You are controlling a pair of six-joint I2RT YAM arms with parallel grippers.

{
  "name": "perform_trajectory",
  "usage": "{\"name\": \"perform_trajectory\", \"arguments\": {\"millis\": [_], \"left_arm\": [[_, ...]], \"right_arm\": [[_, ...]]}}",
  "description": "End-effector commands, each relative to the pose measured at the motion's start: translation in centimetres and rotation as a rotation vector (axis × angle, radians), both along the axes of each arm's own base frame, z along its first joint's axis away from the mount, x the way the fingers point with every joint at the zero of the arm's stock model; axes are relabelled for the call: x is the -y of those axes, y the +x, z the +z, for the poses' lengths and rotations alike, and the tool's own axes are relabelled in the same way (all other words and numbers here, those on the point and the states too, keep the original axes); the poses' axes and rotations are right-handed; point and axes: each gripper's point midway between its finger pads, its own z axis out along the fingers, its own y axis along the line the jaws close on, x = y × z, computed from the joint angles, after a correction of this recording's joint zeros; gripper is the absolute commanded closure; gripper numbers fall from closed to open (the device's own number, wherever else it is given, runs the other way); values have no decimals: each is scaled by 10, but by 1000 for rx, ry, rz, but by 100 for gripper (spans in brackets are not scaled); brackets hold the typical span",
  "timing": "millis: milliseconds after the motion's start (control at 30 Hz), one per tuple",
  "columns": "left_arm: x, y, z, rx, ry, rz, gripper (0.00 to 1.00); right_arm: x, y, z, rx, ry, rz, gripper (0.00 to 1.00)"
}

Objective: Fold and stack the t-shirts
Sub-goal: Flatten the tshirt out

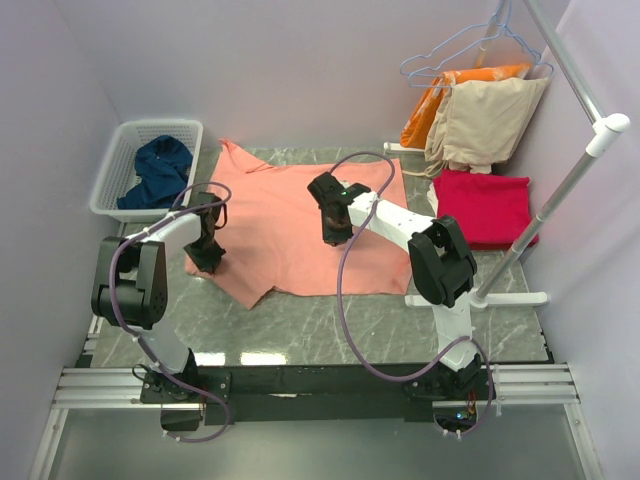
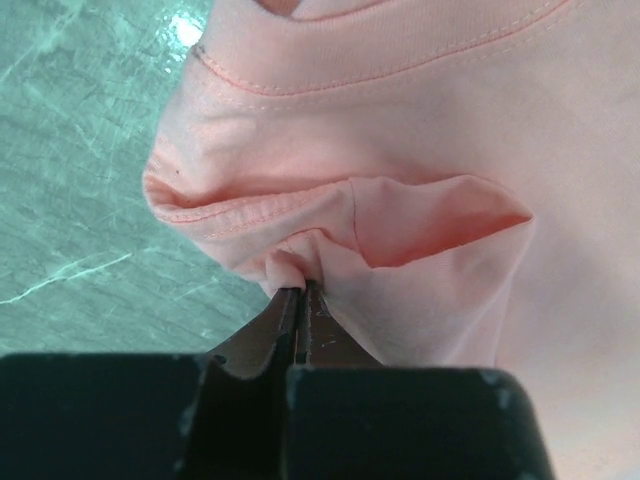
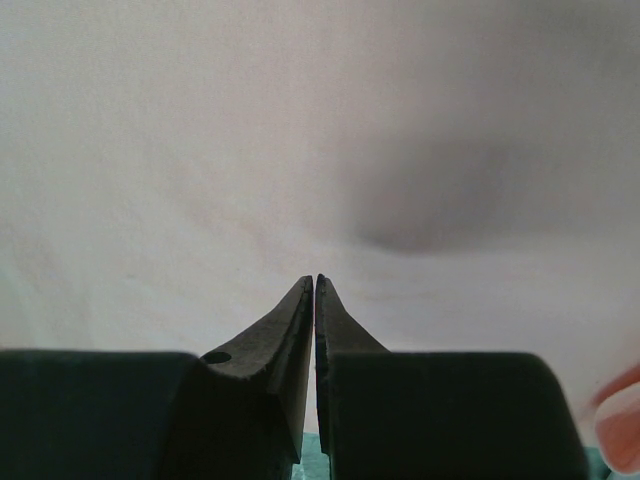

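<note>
Right of the salmon-pink t-shirt (image 1: 290,215) I see a garment rail (image 1: 560,195) with beige and orange clothes (image 1: 480,115) hung on it, and a folded crimson-red t-shirt (image 1: 485,208). Left of it, a white basket (image 1: 110,175) holds the navy-blue t-shirt (image 1: 160,172). The pink shirt lies spread on the marble table (image 1: 400,325). My left gripper (image 2: 303,289) is clenched on a bunched fold at its left edge. My right gripper (image 3: 316,283) sits over its middle, jaws together against cloth; whether any is caught I cannot tell.
</note>
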Motion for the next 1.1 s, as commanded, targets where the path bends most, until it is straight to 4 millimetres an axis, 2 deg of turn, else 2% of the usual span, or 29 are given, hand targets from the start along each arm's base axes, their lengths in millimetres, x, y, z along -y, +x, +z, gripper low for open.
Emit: {"name": "perform_trajectory", "arguments": {"millis": [0,67,133,167,200,233,300,333,400,433,467,533,567,633,667,833,900,1067], "left_arm": [[-5,6,29,68,9,24,99],[-4,5,40,90,9,21,99],[-3,0,60,127,5,17,99],[-2,-3,66,136,-1,22,99],[0,-6,82,182,-12,19,99],[2,-14,87,178,-15,13,99],[4,-24,106,229,-25,22,99],[5,-34,110,218,-22,19,99],[6,-45,120,240,-25,26,99],[8,-51,122,240,-22,21,99],[8,-60,121,220,-20,29,99],[10,-72,125,227,-25,26,99],[10,-80,129,236,-31,36,99],[13,-90,131,235,-39,28,99],[11,-100,134,232,-37,39,99],[1,-114,155,283,0,78,99],[-1,-117,162,305,-3,86,99],[2,-120,162,308,-28,87,99]], "right_arm": [[6,6,14,36,-7,-33,89],[10,4,16,38,-5,-49,89],[19,4,20,38,9,-95,86],[26,-1,15,20,3,-114,86],[30,-4,14,10,19,-136,85],[42,-1,18,15,28,-169,84],[58,-10,11,1,13,-211,81],[68,-9,18,23,16,-237,80],[85,-21,13,6,-14,-277,79],[98,-22,18,21,-19,-313,78],[108,-33,12,-6,-42,-332,78],[119,-43,16,-7,-35,-364,76],[126,-54,8,-35,-45,-385,75],[133,-66,9,-44,-49,-397,75],[137,-75,3,-63,-62,-408,74],[150,-99,-8,-93,-92,-432,72],[156,-100,-9,-84,-109,-447,71],[163,-87,-4,-51,-136,-476,67]]}}
